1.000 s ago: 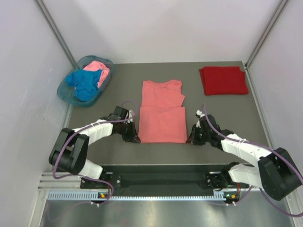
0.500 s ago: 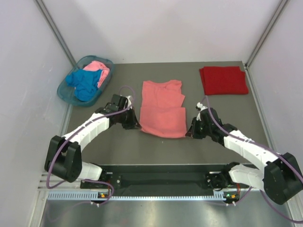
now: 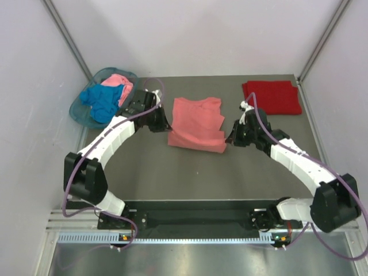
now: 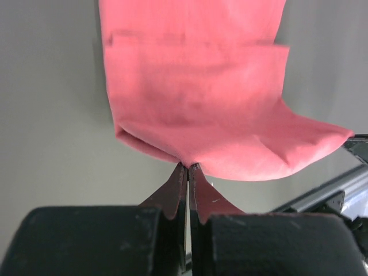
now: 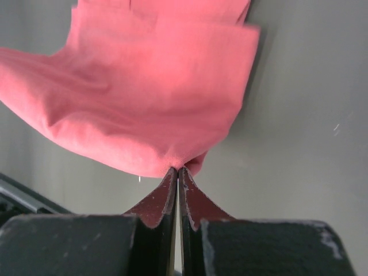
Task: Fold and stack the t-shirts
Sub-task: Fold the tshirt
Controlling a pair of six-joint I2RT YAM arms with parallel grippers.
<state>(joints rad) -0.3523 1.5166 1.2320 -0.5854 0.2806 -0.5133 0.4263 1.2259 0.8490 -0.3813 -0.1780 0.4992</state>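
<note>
The salmon-coral t-shirt (image 3: 198,123) lies in the middle of the table, its near hem lifted and folding toward the far side. My left gripper (image 3: 165,127) is shut on the hem's left corner (image 4: 183,161), and my right gripper (image 3: 230,138) is shut on the right corner (image 5: 178,165). The lifted half sags between them above the flat half (image 4: 190,34). A folded dark red t-shirt (image 3: 271,97) lies at the far right. A bright blue t-shirt (image 3: 102,102) and a light pink t-shirt (image 3: 121,84) sit crumpled in the teal basket (image 3: 79,112).
The basket stands at the far left corner against the white wall. White walls close in the table on three sides. Purple cables loop off both arms. A metal rail (image 3: 195,237) runs along the near edge by the arm bases.
Both grippers have carried the coral shirt's near hem up and toward the far side, so the bottom half now folds over the top half. Both arms stretched out farther.
</note>
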